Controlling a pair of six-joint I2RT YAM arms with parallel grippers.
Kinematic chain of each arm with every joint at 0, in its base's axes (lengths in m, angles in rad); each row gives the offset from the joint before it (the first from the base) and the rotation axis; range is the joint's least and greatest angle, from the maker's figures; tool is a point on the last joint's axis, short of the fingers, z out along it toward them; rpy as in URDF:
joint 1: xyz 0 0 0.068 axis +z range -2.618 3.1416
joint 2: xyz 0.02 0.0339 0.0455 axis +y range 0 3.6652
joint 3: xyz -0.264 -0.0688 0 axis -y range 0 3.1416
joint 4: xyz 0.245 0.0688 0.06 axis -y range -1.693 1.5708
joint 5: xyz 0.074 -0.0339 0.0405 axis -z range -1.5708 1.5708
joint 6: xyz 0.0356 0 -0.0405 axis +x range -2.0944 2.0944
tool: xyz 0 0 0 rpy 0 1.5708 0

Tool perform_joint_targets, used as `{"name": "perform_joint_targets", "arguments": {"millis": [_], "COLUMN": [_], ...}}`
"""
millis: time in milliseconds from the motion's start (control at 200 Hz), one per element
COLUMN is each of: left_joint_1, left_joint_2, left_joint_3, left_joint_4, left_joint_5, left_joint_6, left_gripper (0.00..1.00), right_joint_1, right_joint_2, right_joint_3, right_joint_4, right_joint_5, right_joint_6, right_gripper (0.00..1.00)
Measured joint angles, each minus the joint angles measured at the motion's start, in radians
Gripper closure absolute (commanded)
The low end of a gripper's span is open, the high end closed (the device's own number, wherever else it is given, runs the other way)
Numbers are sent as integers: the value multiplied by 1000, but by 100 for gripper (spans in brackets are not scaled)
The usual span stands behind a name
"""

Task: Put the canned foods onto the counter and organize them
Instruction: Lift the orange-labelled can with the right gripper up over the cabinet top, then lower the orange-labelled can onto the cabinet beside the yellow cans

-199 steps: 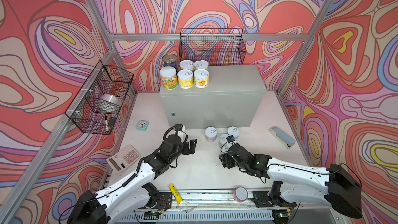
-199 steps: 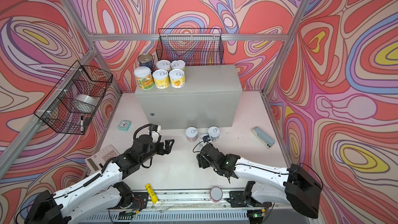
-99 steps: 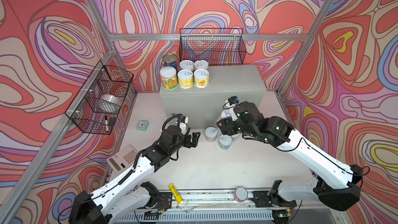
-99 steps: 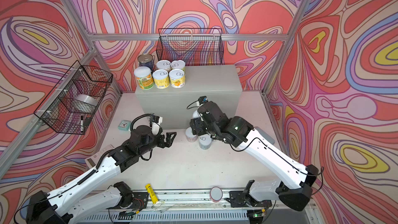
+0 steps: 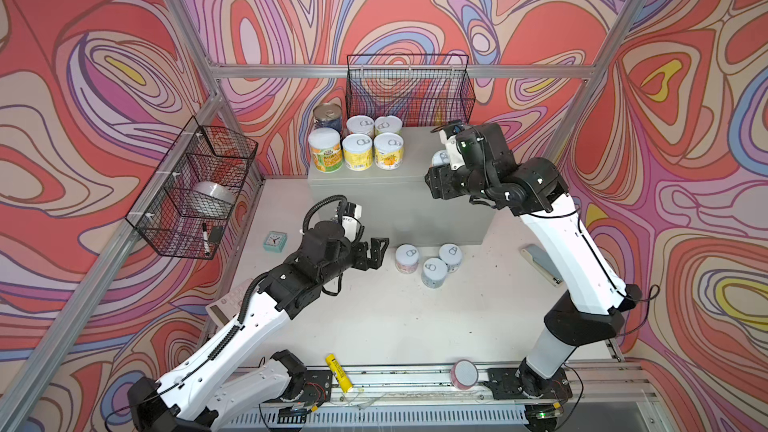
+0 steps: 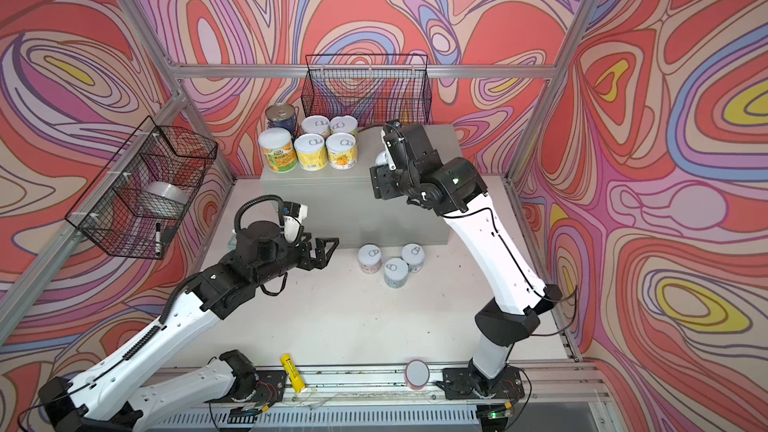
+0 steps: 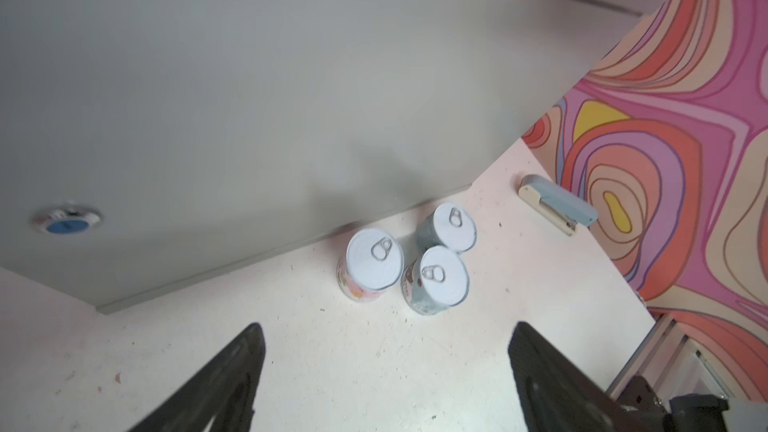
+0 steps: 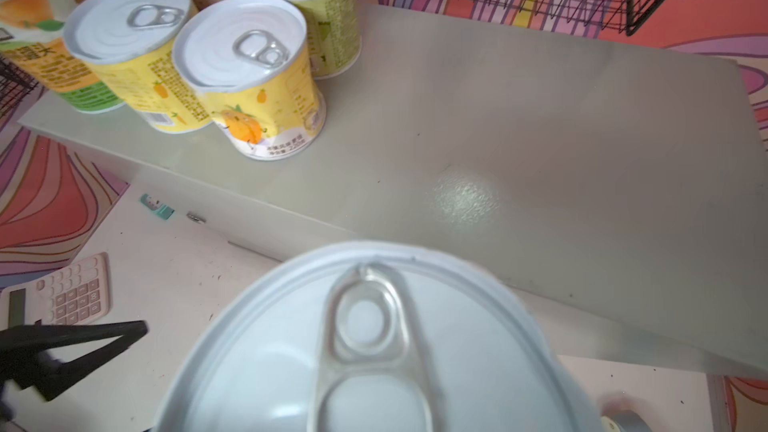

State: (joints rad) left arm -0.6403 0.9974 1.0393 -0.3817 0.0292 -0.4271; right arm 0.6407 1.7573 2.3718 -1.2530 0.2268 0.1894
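1. On the counter (image 5: pixel 415 209), at its left end: six cans (image 5: pixel 357 151) stand upright in two tight rows, the front row near the front edge. Five have white lids with yellow, green and orange labels. One has a bare-metal top and stands at the back-left corner.
2. Counter's right half: bare top, open out to the right edge. A wire basket (image 5: pixel 409 89) hangs on the wall behind the back edge.
3. Right gripper (image 5: pixel 439 168): clamped on one held can (image 8: pixel 374 347), raised above the counter near its front edge. White lid with pull tab; label hidden.
4. Table (image 5: pixel 395 326), just before the counter's front face: three cans (image 7: pixel 370 268) upright and closely clustered. White pull-tab lids, one pink label, two blue-grey.
5. Left gripper (image 7: pixel 386 328): fingers spread with nothing between them, high over bare table, facing the cluster but apart from it.
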Motion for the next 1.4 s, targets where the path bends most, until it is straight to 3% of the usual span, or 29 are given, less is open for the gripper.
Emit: {"name": "perform_joint_targets", "arguments": {"millis": [160,350,881,996,1087,1172,1402], "left_joint_1": [0,0,0,0,0,0,0], "left_joint_2": [60,92,98,105,117,124,130], "left_joint_3": [155,158,158,158,157,149,130], "left_joint_4": [-51,-101,-104,-104,-104,-104,-103], "left_joint_5": [27,31,22,21,22,23,23], "left_joint_6": [1,6,11,16,16,16,16], "left_gripper": [7,7,8,8,8,8,8], "right_joint_1": [-78,-130,-141,-142,-142,-142,-142], "right_joint_2": [83,146,258,265,270,274,275], "right_joint_3": [97,138,217,217,217,217,216], "right_joint_4": [4,13,53,58,72,81,122], "right_joint_5": [-39,-77,-123,-122,-122,-121,-117], "right_joint_6": [-49,-76,-95,-94,-92,-90,-80], "right_gripper": [100,100,100,59,45,18,8]}}
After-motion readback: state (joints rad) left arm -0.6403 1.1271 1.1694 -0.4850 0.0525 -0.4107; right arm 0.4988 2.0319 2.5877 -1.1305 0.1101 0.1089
